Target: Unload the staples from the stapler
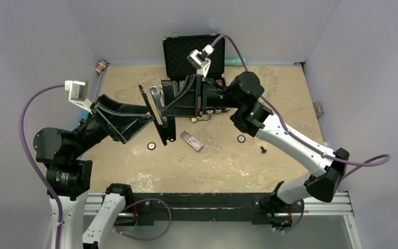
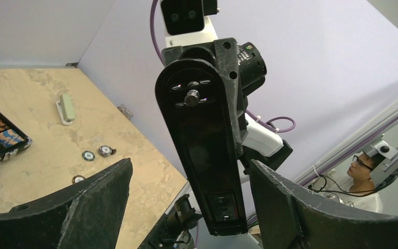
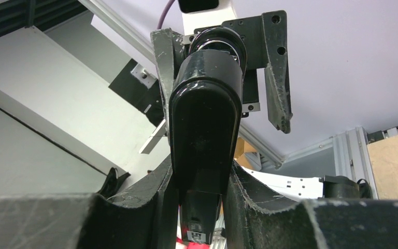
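Observation:
The black stapler (image 3: 204, 119) is held up over the table, my right gripper (image 3: 199, 174) shut on its lower end. Seen from the left wrist, the stapler's long flat underside (image 2: 202, 155) stands between my left gripper's (image 2: 190, 165) fingers, which are open with a gap on each side. From above, both grippers meet over the table's middle, left gripper (image 1: 155, 115) facing right gripper (image 1: 175, 101), with the stapler (image 1: 157, 105) between them. A tiny silver-grey strip, the staples (image 1: 183, 156), lies on the table below.
A small clear box with a red label (image 1: 192, 141) lies near the strip. An open black case (image 1: 194, 52) with chips stands at the back. Loose chips (image 1: 151, 146) (image 1: 241, 138) and a small dark piece (image 1: 263, 149) lie around. A pale green bar (image 2: 66, 108) rests near the wall.

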`<state>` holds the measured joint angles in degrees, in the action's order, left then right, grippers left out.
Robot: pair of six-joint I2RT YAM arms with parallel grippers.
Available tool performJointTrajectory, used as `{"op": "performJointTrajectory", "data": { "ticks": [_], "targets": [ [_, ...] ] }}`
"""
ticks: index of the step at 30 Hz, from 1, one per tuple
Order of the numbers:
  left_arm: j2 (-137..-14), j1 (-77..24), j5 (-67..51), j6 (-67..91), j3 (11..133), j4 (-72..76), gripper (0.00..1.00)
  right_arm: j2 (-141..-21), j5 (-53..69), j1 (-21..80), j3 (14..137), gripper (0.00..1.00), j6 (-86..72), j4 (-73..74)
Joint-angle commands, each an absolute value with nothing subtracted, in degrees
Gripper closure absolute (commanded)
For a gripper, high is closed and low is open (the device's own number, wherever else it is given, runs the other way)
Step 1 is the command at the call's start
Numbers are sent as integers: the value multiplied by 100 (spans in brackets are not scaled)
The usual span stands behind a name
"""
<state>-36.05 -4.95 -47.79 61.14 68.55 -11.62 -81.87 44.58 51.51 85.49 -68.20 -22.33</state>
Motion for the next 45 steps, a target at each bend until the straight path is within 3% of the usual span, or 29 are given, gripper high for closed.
{"op": "performJointTrajectory", "data": {
  "ticks": [1, 9, 23, 34, 39, 42, 43, 45],
  "targets": [
    [-3638, -506, -4929, 6408, 6869, -499, 14, -8011, 4467, 5193, 8840, 100, -6948, -2874],
    [-3838, -509, -4957, 6615, 6885, -89, 18, -8035, 4577, 5198, 8805, 100, -6947, -2848],
    [-4161, -502, -4949, 6726, 6978, 343, 12, -8036, 4579, 5233, 8758, 100, -6777, -2602],
    [-4160, -508, -4833, 6543, 6990, 39, 18, -8190, 4571, 5331, 9178, 100, -6132, -1733],
    [-4133, -501, -4786, 6530, 6907, 11, 34, -8178, 4584, 5336, 9133, 100, -6108, -1713],
    [-4139, -506, -4781, 6543, 6859, 14, 65, -8185, 4597, 5328, 9125, 100, -6117, -1729],
    [-4137, -509, -4775, 6547, 6848, 12, 83, -8187, 4597, 5334, 9123, 100, -6116, -1731],
    [-4119, -505, -4736, 6536, 6830, 14, 99, -8191, 4606, 5336, 9132, 100, -6110, -1732]
  ]
}}
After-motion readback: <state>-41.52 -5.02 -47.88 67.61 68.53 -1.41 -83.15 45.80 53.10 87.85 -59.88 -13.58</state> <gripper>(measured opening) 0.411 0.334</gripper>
